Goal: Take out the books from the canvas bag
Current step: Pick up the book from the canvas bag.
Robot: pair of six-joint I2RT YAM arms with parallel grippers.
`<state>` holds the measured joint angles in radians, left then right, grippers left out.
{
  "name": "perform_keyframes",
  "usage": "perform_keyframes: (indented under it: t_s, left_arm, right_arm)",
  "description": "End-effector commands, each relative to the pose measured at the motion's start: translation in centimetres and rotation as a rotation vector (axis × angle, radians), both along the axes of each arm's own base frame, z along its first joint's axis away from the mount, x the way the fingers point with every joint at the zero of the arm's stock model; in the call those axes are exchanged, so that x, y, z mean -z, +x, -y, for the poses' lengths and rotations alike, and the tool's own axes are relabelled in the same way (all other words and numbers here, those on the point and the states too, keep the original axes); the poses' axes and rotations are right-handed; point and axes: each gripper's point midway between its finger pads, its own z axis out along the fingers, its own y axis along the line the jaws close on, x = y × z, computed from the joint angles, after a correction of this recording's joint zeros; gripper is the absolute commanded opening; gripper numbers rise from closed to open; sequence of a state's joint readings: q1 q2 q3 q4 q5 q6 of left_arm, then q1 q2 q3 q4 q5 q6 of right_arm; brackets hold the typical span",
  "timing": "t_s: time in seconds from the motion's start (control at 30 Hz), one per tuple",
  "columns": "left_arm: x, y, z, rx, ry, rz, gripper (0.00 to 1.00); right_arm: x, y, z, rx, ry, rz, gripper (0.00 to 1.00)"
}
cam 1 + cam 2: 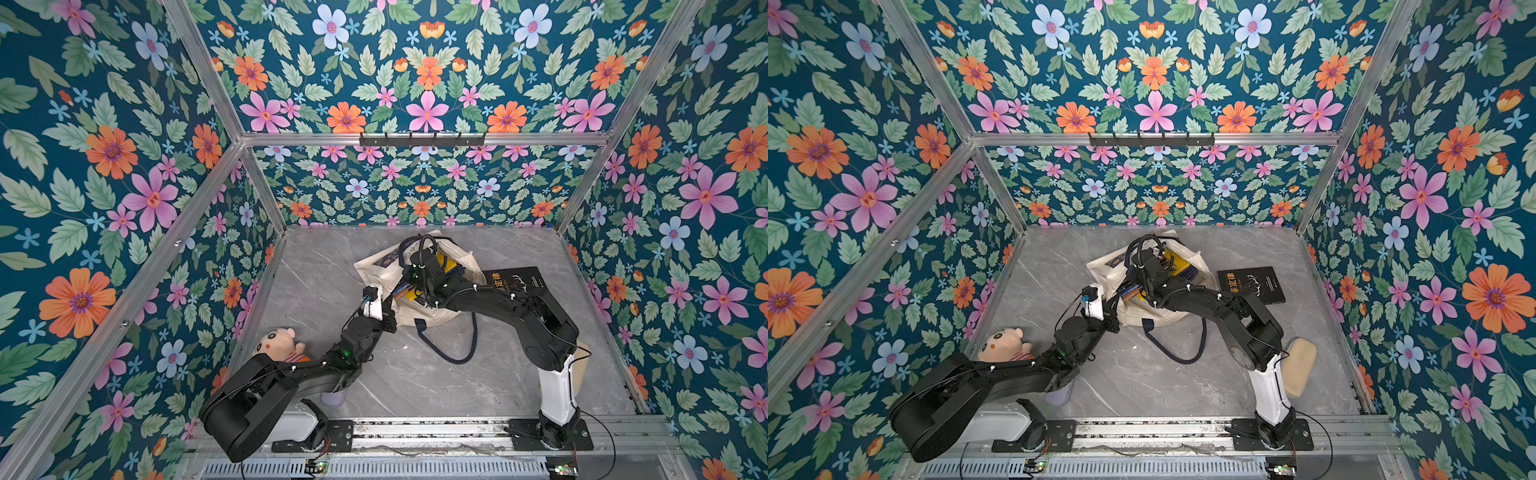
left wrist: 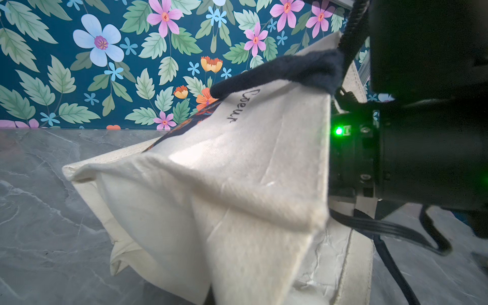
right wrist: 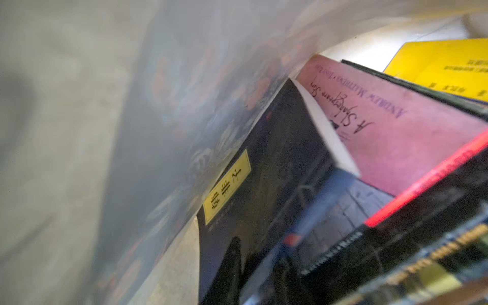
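The cream canvas bag (image 1: 382,270) (image 1: 1113,270) lies on the grey marble table, its navy handle (image 1: 453,353) trailing toward the front. My left gripper (image 1: 388,309) is shut on the bag's edge; in the left wrist view the cloth (image 2: 237,171) covers the jaws. My right arm reaches into the bag's mouth. Inside, my right gripper (image 3: 255,273) has its dark fingers (image 3: 231,267) on either side of a dark navy book with a yellow label (image 3: 277,163). Pink (image 3: 396,137) and yellow (image 3: 443,66) books lie beside it. One black book (image 1: 519,282) (image 1: 1252,284) lies on the table right of the bag.
A plush doll (image 1: 278,343) lies at the front left beside my left arm. A pale oblong pad (image 1: 1298,368) sits at the front right behind my right arm. Flowered walls close in the table on three sides.
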<state>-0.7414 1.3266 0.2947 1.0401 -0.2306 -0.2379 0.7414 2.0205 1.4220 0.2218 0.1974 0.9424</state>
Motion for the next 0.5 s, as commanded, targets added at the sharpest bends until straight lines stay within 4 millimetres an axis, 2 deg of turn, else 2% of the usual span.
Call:
perform_keyframes:
  t_s: [0.0, 0.13, 0.3, 0.47]
  left_arm:
    - [-1.8, -0.2, 0.5, 0.030, -0.051, 0.052, 0.00]
    - [-1.8, -0.1, 0.4, 0.024, -0.057, 0.050, 0.00]
    - [-1.9, 0.0, -0.1, -0.005, -0.069, 0.048, 0.00]
    - [-1.9, 0.1, -0.5, -0.026, -0.075, 0.046, 0.00]
  right_arm:
    - [-1.0, 0.3, 0.3, 0.022, -0.002, 0.038, 0.11]
    - [-2.4, -0.5, 0.5, 0.011, -0.007, 0.067, 0.00]
    - [-4.1, -2.3, 0.7, -0.031, 0.015, 0.073, 0.00]
    - [-5.3, -4.2, 2.2, -0.045, 0.031, 0.087, 0.00]
